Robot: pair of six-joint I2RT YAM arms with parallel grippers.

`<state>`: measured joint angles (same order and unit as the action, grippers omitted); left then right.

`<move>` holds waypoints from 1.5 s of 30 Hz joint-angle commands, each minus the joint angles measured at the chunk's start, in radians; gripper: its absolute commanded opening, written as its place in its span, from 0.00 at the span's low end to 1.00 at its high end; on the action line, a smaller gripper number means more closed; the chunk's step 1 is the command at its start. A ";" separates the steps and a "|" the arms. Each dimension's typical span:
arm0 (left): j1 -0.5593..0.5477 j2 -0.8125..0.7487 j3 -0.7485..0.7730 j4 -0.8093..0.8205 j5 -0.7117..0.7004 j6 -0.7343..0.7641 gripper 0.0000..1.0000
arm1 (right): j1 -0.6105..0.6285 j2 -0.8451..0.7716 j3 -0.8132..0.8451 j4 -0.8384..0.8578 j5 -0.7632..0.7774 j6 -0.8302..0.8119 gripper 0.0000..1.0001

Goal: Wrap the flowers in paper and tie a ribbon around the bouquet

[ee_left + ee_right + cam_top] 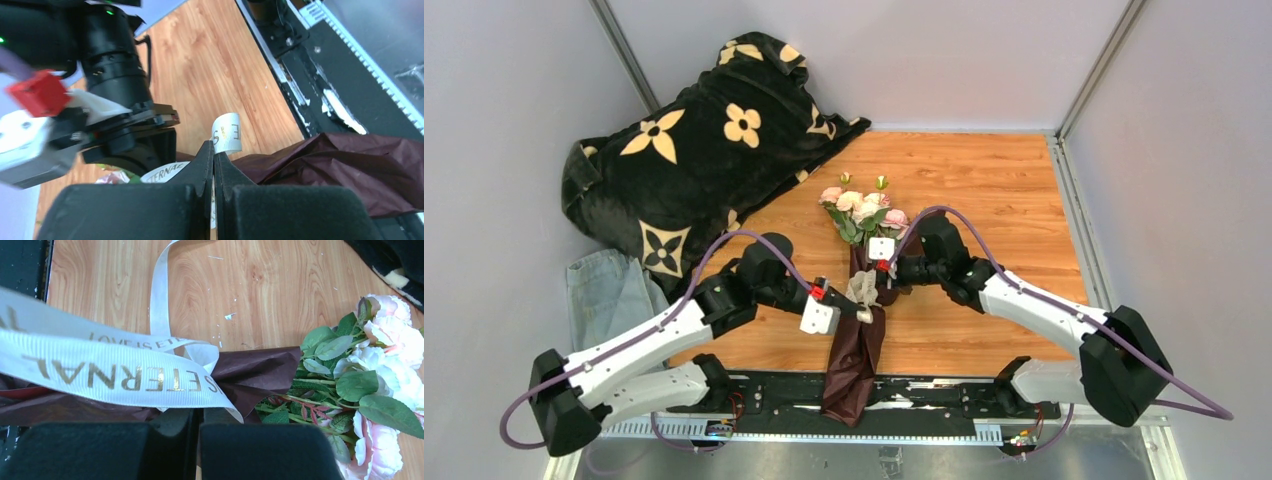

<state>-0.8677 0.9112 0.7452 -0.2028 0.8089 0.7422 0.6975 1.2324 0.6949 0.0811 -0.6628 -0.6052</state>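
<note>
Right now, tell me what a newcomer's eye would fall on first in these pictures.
The bouquet lies in the middle of the wooden table, pink and cream flowers at the far end, dark maroon paper trailing over the near edge. A gold-lettered cream ribbon is gathered at its middle, with the left gripper and right gripper both shut on it. A black flower-print blanket is heaped at the far left.

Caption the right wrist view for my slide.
Gold-lettered cream ribbon crosses dark maroon paper wrapped around pink and cream flowers on a wooden table, beyond the shut right gripper.
</note>
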 commanded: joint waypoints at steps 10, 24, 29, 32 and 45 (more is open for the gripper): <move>-0.232 0.236 -0.209 0.242 -0.207 0.488 0.17 | -0.027 0.052 0.013 0.087 -0.003 0.104 0.00; -0.132 0.057 -0.023 -0.335 -0.465 0.535 0.91 | -0.026 0.006 -0.030 0.085 -0.034 0.050 0.00; 0.034 0.089 0.062 -0.132 -0.472 -0.011 0.64 | -0.015 0.001 -0.005 0.063 -0.043 0.048 0.00; 0.140 0.116 0.029 -0.029 -0.441 -0.260 0.68 | 0.001 -0.001 0.004 0.094 -0.048 0.094 0.00; 0.157 0.196 -0.135 0.325 -0.335 -0.382 0.80 | 0.072 0.029 0.070 0.074 0.006 0.239 0.00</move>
<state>-0.7116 1.0870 0.6312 -0.0135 0.4290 0.4026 0.7387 1.2545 0.7292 0.1627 -0.6678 -0.4171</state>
